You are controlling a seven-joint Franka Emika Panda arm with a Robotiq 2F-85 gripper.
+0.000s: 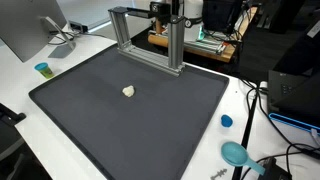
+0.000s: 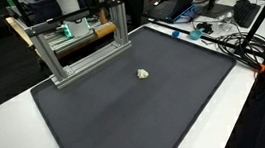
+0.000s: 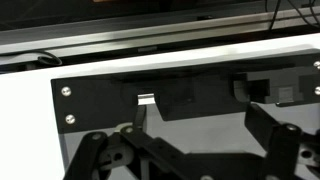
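Two fingers (image 3: pixel 268 128) of the gripper (image 3: pixel 180 150) stood spread wide in the wrist view, holding nothing, close before a black panel (image 3: pixel 100 100) with screws. It seemed to hover by the metal frame (image 1: pixel 176 45) at the far edge, though clutter hid it there. One pale lump (image 1: pixel 128 91) lay near the middle of the dark mat (image 1: pixel 100 125), well apart from the frame.

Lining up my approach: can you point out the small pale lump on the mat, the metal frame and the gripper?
small pale lump (image 1: pixel 128 91): in an exterior view, its middle.
metal frame (image 1: pixel 176 45): in an exterior view, its near upright post.
gripper (image 3: pixel 198 115): wrist view, midway between its open fingertips.
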